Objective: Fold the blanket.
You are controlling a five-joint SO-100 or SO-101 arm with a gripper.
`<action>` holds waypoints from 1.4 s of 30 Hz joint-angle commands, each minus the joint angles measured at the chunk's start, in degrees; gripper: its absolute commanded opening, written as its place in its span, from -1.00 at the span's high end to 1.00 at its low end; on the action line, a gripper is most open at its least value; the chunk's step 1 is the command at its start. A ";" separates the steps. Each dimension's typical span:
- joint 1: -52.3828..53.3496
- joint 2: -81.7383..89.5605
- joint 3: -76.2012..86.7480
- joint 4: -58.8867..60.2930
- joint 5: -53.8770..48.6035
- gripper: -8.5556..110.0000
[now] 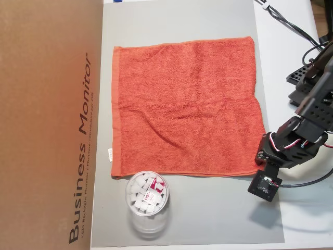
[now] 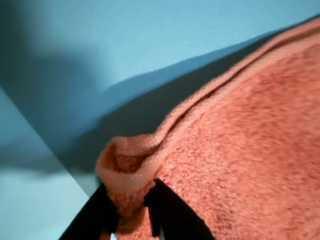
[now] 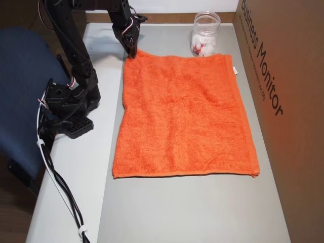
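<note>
The orange-red blanket (image 1: 184, 107) lies flat and spread out on a grey mat (image 1: 208, 219). Its small white tag (image 1: 110, 153) sits on the left hem in that overhead view. My gripper (image 1: 259, 166) is at the blanket's lower right corner there. The other overhead view puts the gripper (image 3: 132, 52) at the far left corner of the blanket (image 3: 185, 111). The wrist view shows the two black fingers (image 2: 100, 215) shut on the bunched corner of the blanket (image 2: 130, 165), with my gripper (image 2: 131, 212) pinching the hem, which is slightly raised off the mat.
A clear plastic jar (image 1: 147, 200) with white pieces inside stands just off the blanket's edge, also seen as the jar (image 3: 205, 35). A big cardboard box (image 1: 47, 125) walls one side. The arm base (image 3: 68, 106) and cables (image 3: 55, 177) sit on the white table beside the mat.
</note>
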 commanded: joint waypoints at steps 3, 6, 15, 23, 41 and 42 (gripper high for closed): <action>2.81 5.98 -0.97 -0.53 -0.35 0.86; 4.31 8.44 -0.97 -0.44 -0.70 0.86; 6.33 16.35 -0.97 5.98 0.18 0.86; 8.70 23.20 -0.97 10.37 0.18 0.86; 23.03 40.78 -0.97 26.72 0.18 0.86; 23.82 41.31 -0.97 27.07 0.18 0.86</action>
